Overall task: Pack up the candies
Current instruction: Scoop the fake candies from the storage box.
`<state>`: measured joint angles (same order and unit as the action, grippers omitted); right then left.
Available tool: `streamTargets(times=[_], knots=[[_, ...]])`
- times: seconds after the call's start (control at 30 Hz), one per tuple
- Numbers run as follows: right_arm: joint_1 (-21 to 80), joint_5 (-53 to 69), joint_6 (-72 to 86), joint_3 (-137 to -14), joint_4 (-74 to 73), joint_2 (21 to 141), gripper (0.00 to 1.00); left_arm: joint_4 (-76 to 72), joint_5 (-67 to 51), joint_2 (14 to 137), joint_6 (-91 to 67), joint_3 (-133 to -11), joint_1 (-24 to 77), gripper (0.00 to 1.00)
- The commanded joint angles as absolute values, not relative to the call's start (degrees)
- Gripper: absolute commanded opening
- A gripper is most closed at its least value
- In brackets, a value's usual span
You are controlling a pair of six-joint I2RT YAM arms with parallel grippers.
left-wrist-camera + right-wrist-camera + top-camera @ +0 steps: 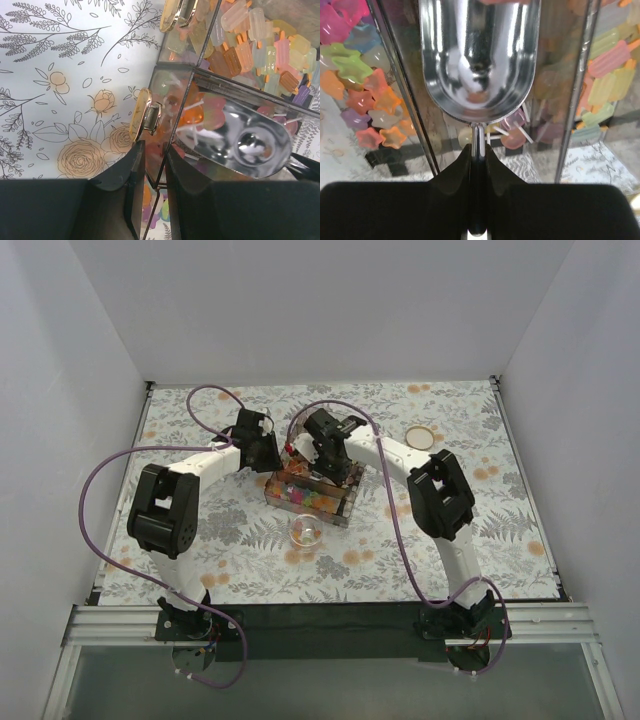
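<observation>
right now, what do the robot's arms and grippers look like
The left arm and right arm have white links and black joint housings, each trailed by a looping purple cable. The left gripper and right gripper have two black wedge-shaped fingers.

White walls (pixel 300 310) stand at left, far and right. Between them lies an evenly lit floral tablecloth (pixel 460 430); a black strip (pixel 330 615) and aluminium rails (pixel 110 625) line the near edge.
</observation>
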<state>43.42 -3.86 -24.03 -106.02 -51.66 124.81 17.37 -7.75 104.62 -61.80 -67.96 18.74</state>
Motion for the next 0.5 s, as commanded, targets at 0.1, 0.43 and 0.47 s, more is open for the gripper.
streamTargets(times=[0.1,0.43,0.47], knots=[[43.1,13.3,-32.8,-91.6,-24.6,115.9,0.01,16.7,-12.6,105.5,-62.6,-67.9,19.7,0.00],[38.7,22.3,-26.6,-89.8,-14.0,115.7,0.01,17.1,-14.2,106.3,-61.5,-68.6,19.7,0.00],[38.6,22.3,-26.5,-90.6,-13.9,116.6,0.01,17.3,-14.2,106.3,-61.3,-68.7,19.8,0.00]])
